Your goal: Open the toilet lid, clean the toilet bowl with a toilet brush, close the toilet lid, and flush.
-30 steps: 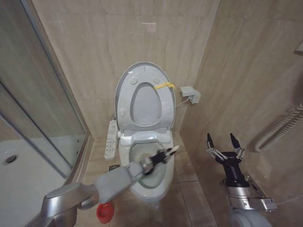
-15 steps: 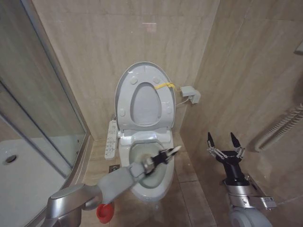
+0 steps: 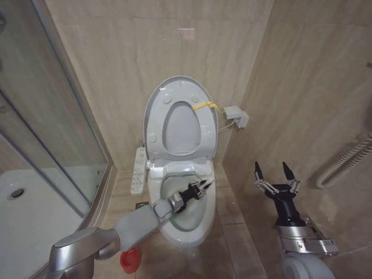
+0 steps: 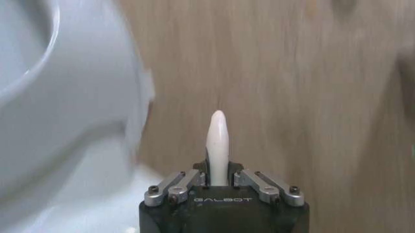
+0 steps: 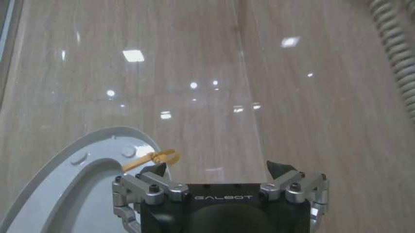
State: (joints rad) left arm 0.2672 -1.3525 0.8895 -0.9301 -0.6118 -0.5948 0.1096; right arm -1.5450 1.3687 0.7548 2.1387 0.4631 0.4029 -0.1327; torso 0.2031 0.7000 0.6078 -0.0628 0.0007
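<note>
We see the toilet lid (image 3: 180, 119) standing upright against the tiled wall, a glossy white oval with small round bumpers on its underside and a yellow strap (image 3: 203, 105) at its rim on the right; the ring-shaped seat (image 3: 181, 129) is raised with it and lies flat against it. Below them the toilet bowl (image 3: 200, 224) is open, a white oval basin whose inside looks greyish, and any stain in it is too faint for us to make out.

Our left tool (image 3: 196, 189) reaches over the bowl from the lower left, and its tip hangs above the basin near the right rim; it is clamped on the toilet brush (image 4: 217, 145), whose whitish tapered handle sticks out from between the fingers in the left wrist view, with the white curve of the bowl to one side; the bristle head we cannot see.

Our right tool (image 3: 273, 170) is held up well to the right of the toilet, near the side wall, its two dark fingers spread apart and pointing upward with nothing between them.

On the floor by the left arm stands a small red holder cup (image 3: 130, 260), partly hidden by the arm; what it contains we cannot tell. A white control panel (image 3: 138, 168) runs along the left side of the toilet.
</note>
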